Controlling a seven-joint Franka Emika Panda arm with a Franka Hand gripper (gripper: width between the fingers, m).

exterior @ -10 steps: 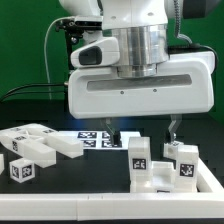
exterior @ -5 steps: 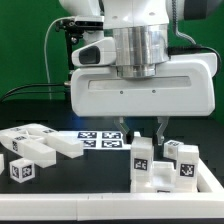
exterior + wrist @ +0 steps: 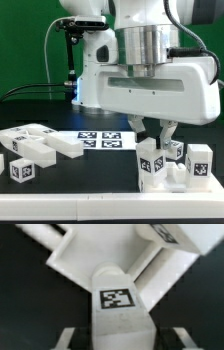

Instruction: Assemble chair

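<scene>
The partly joined chair (image 3: 178, 172) is a stepped white block with tagged posts at the exterior view's right. My gripper (image 3: 159, 132) hangs over it, with its fingers down on either side of a tagged white post (image 3: 152, 162). In the wrist view the same tagged bar (image 3: 117, 300) runs between my fingers (image 3: 70, 339), which close on its sides. It rises from the chair's white slab (image 3: 85, 255). Loose white chair parts (image 3: 40, 143) lie at the exterior view's left.
The marker board (image 3: 105, 140) lies flat at the middle back. A tagged white block (image 3: 22, 170) sits at the front left. The arm's large white body (image 3: 150, 85) fills the upper view, with cables behind it.
My gripper has moved towards the exterior view's right and its fingers have narrowed around the post. The chair block has shifted right with it.
</scene>
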